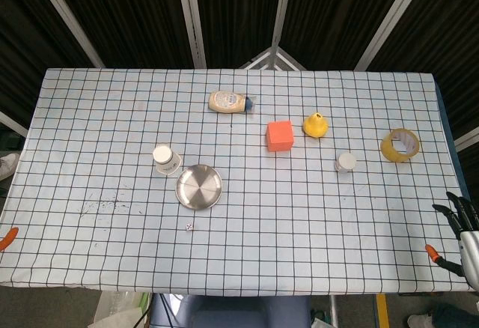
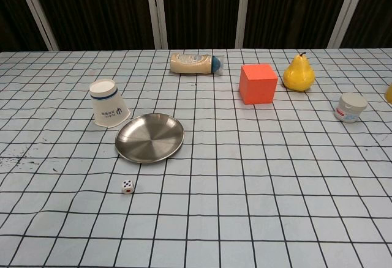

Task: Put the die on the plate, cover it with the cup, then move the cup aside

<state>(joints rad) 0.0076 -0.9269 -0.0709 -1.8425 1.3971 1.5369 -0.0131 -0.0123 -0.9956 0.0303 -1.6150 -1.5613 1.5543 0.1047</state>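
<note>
A small white die [image 1: 189,227] [image 2: 127,186] lies on the checked tablecloth just in front of the round metal plate [image 1: 199,186] [image 2: 149,137], apart from it. The plate holds nothing. A white paper cup [image 1: 166,159] [image 2: 108,103] stands upside down at the plate's far left, close to its rim. My right hand [image 1: 460,231] hovers at the table's near right corner, far from all three, with its fingers spread and nothing in them. Of my left hand only an orange tip [image 1: 7,238] shows at the left edge of the head view.
A squeeze bottle [image 1: 230,102] [image 2: 196,63] lies on its side at the back. An orange cube [image 1: 280,135] [image 2: 258,83], a yellow pear [image 1: 316,125] [image 2: 298,72], a small white jar [image 1: 346,162] [image 2: 351,107] and a tape roll [image 1: 400,144] occupy the right half.
</note>
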